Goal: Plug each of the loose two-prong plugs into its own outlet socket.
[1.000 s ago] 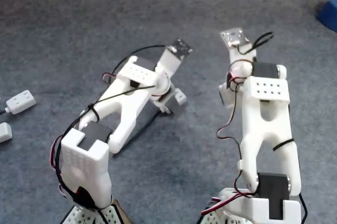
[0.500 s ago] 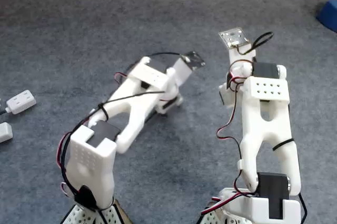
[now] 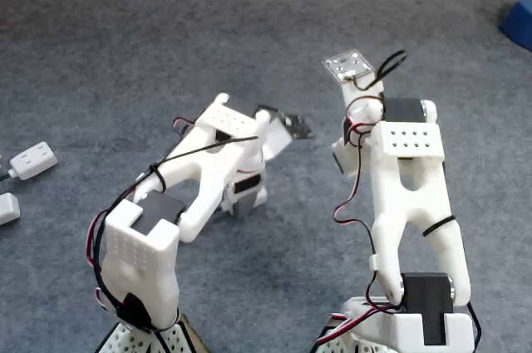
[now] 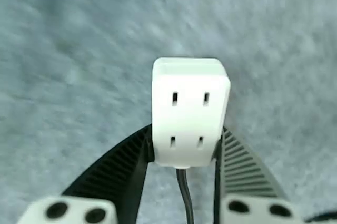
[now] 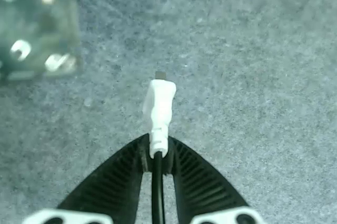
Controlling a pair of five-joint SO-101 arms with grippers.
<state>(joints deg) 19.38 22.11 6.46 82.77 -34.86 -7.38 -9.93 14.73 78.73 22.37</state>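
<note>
My left gripper (image 4: pixel 184 140) is shut on the lower end of a white outlet block (image 4: pixel 190 109) with two pairs of slots. Its black cord runs back between the fingers. The block rests on grey carpet. My right gripper (image 5: pixel 158 147) is shut on a white two-prong plug (image 5: pixel 159 107) at its cord end, metal prongs pointing away from the wrist. In the high view the left arm (image 3: pixel 212 166) is folded near the middle and the right arm (image 3: pixel 403 170) stands to its right.
Two more white outlet blocks (image 3: pixel 32 159) (image 3: pixel 7 208) lie at the far left edge of the carpet. A blue object (image 3: pixel 519 22) sits at the far right corner. The left arm's camera board (image 5: pixel 34 21) appears blurred close to the held plug.
The left arm has drawn back toward its base and its gripper has closed on the outlet block. The right arm's wrist has shifted slightly left, toward the left arm.
</note>
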